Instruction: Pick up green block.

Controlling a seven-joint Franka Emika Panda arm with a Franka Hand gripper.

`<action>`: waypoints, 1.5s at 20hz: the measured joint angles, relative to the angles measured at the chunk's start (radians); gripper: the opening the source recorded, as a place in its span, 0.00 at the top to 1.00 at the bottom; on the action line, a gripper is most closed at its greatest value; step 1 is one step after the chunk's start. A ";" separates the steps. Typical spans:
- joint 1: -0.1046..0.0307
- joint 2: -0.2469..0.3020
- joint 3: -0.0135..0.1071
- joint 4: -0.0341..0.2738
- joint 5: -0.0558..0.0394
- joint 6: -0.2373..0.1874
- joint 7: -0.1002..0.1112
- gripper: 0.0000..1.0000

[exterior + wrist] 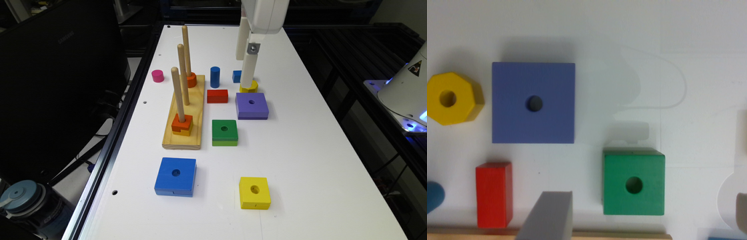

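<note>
Flat square two-tone green block (225, 132), round centre hole, smooth painted wood

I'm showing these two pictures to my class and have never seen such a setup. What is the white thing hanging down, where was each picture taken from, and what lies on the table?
The white thing is a robot arm's gripper, its grasping end. It holds nothing. One picture comes from a camera beside the table; the other from a camera on the arm's wrist, looking straight down. On the table lie wooden blocks: the green block it must pick up, a purple block, a blue block, a yellow square block, a red block, and a peg board.
</note>
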 joint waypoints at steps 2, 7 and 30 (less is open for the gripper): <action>0.000 0.007 0.006 0.006 -0.0023 0.000 0.008 0.00; 0.000 0.018 0.012 0.015 -0.0064 0.000 0.015 0.00; 0.000 0.148 0.012 0.013 -0.0925 0.090 0.074 0.00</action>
